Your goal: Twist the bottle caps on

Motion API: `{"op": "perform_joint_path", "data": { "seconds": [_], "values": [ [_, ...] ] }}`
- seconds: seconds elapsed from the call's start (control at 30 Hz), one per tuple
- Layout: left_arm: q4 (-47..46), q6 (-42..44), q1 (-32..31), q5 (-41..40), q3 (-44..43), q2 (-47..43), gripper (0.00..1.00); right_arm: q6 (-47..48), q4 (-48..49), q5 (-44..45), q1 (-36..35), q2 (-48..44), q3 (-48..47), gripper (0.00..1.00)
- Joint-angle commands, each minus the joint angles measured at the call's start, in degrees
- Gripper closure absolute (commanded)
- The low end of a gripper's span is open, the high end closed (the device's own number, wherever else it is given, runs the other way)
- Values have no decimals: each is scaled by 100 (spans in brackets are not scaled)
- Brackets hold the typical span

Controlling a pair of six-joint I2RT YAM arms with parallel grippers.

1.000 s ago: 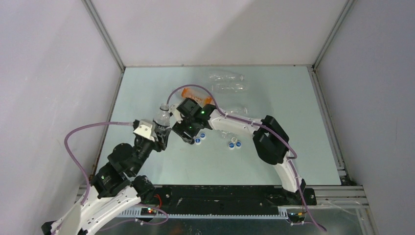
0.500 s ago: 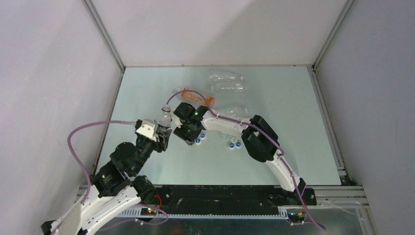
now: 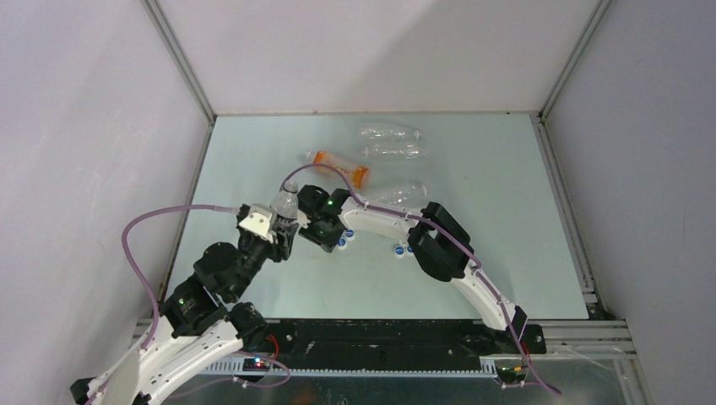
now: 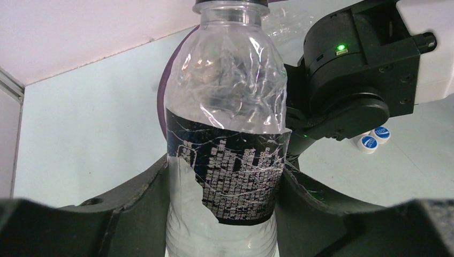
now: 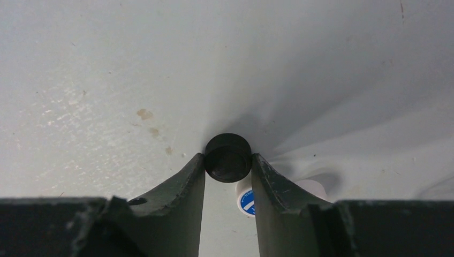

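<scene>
My left gripper (image 3: pixel 275 231) is shut on a clear bottle (image 3: pixel 284 202) with a torn dark label and holds it neck up. In the left wrist view the bottle (image 4: pixel 227 96) fills the space between the fingers (image 4: pixel 134 198), and its mouth is cut off at the top edge. My right gripper (image 3: pixel 315 222) is just right of the bottle, shut on a black cap (image 5: pixel 228 157) above the table. Blue-topped caps (image 3: pixel 342 243) lie beside it; one (image 5: pixel 246 201) shows under the right fingers (image 5: pixel 187 182).
Two more caps (image 3: pixel 398 251) lie on the near side of the right forearm. Three clear bottles lie at the back: one (image 3: pixel 388 132), another (image 3: pixel 393 151) and a third (image 3: pixel 407 192). An orange bottle (image 3: pixel 338 165) lies behind the grippers. Walls close in the table (image 3: pixel 507 253).
My right gripper has moved down and closed on the black cap, its arm folding in. My left gripper with the bottle has hardly moved.
</scene>
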State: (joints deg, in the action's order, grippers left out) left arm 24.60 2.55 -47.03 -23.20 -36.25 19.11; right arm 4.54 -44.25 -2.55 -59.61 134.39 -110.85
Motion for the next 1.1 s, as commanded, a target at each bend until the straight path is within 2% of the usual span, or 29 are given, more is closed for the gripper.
{"op": "perform_joint_path", "data": {
  "seconds": [0.0, 0.17, 0.23, 0.37, 0.5, 0.6, 0.7, 0.9, 1.07],
  "values": [
    [-307, 71, -17, -10, -88, -36, 100, 81, -81, 150, -28, 17, -217, 66],
    [-131, 139, -25, 145, -162, 91, 100, 56, -118, 134, -41, -47, -194, 81],
    [-1, 293, -22, 382, -239, 174, 100, 34, -79, 88, -28, -210, -101, 90],
    [50, 591, -21, 935, -319, 294, 100, -60, 300, -165, 59, -939, 456, 99],
    [-138, 881, -20, 1218, -272, 404, 100, -139, 738, -696, 307, -2130, 1438, 100],
    [-485, 1150, -12, 1520, -190, 525, 100, -216, 931, -1614, 737, -3177, 2168, 100],
    [-754, 1322, 143, 1914, -119, 659, 100, -255, 1035, -2050, 1045, -3999, 2582, 100],
    [-1527, 1366, 1220, 4362, -8, 1130, 100, -95, 1041, -2811, 1861, -5291, 3217, 100],
    [-1732, 1668, 1779, 5666, -247, 1768, 100, 208, 886, -3357, 2326, -6112, 3271, 100]
  ]
}}
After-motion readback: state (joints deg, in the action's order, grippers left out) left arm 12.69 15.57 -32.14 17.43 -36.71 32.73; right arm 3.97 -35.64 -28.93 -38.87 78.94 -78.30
